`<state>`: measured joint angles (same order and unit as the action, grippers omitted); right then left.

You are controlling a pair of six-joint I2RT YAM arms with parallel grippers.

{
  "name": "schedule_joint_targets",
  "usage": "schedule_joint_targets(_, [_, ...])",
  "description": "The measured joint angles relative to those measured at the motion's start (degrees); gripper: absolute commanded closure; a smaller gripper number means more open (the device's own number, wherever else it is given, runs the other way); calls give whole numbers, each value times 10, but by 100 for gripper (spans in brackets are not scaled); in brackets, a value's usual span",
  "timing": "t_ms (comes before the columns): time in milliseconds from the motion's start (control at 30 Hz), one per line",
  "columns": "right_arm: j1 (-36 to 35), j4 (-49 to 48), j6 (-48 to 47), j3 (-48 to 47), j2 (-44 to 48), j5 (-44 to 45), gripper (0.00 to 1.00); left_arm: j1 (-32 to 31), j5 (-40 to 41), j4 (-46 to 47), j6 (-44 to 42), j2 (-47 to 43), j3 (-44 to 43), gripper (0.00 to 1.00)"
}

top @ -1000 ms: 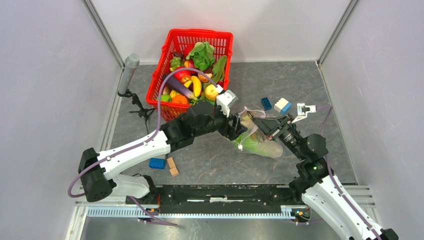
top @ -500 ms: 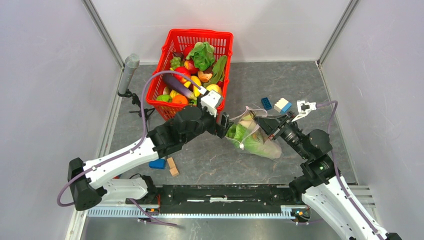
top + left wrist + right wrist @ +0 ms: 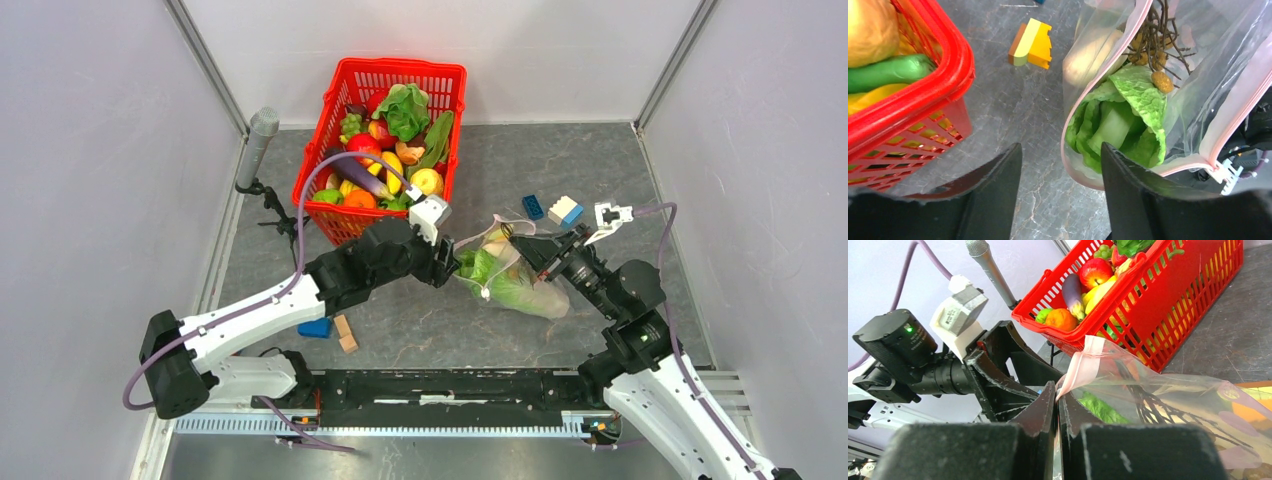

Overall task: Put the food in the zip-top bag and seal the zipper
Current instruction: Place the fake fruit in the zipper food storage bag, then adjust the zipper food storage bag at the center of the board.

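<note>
The clear zip-top bag lies mid-table with its mouth toward the left. A green-white napa cabbage and a brown twiggy piece are inside it. My right gripper is shut on the pink zipper strip and holds the mouth up. The slider tab sits at the strip's end. My left gripper is open and empty just outside the mouth, its right finger by the rim. More food fills the red basket: eggplant, apple, orange, leafy greens.
The red basket stands close on the left gripper's left. Loose blocks lie behind the bag and near the left arm,. A microphone on a stand is at the left wall.
My left gripper has drawn back to the left, out of the bag's mouth, leaving the cabbage inside. The right gripper has kept its hold on the zipper strip.
</note>
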<state>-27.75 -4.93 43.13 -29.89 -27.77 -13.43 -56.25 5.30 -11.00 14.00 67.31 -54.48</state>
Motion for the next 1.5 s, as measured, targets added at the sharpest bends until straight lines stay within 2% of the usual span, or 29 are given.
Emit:
schedule_joint_targets(100, [0, 3, 0, 0, 3, 0, 92, 10, -24, 9, 18, 1, 14, 57])
schedule_joint_targets(167, [0, 4, -1, 0, 5, 0, 92, 17, -42, 24, 33, 2, 29, 72])
schedule_joint_targets(233, [0, 6, -2, 0, 5, 0, 92, 23, -59, 35, 46, 3, 36, 93])
schedule_joint_targets(267, [0, 8, -3, 0, 5, 0, 92, 26, -70, 40, 51, 5, 37, 98])
schedule_joint_targets(467, [0, 21, -22, -3, 6, 3, 89, 43, -120, 47, 56, 22, 7, 98])
schedule_joint_targets(633, [0, 102, -71, -78, -5, 40, 87, 51, -152, 8, 51, 36, -113, 98])
schedule_joint_targets(767, [0, 140, -103, -119, 3, 82, 90, 51, -176, 7, 45, 49, -196, 98])
schedule_joint_targets(933, [0, 198, -111, -105, -1, 132, 92, 52, -176, 6, 46, 74, -186, 98])
schedule_joint_targets(1100, [0, 232, -126, -131, -35, 131, 90, 52, -181, -24, 46, 92, -184, 98])
schedule_joint_targets(1133, [0, 234, -131, -142, -39, 124, 93, 52, -181, -30, 46, 88, -186, 98])
schedule_joint_targets(1267, [0, 225, -135, -152, -24, 113, 92, 52, -179, -39, 46, 60, -189, 98])
schedule_joint_targets(1400, [0, 177, -130, -141, 10, 76, 92, 52, -177, -42, 46, 34, -190, 98])
schedule_joint_targets(1500, [-1, 172, -135, -143, 9, 83, 94, 52, -170, -47, 46, 30, -190, 98])
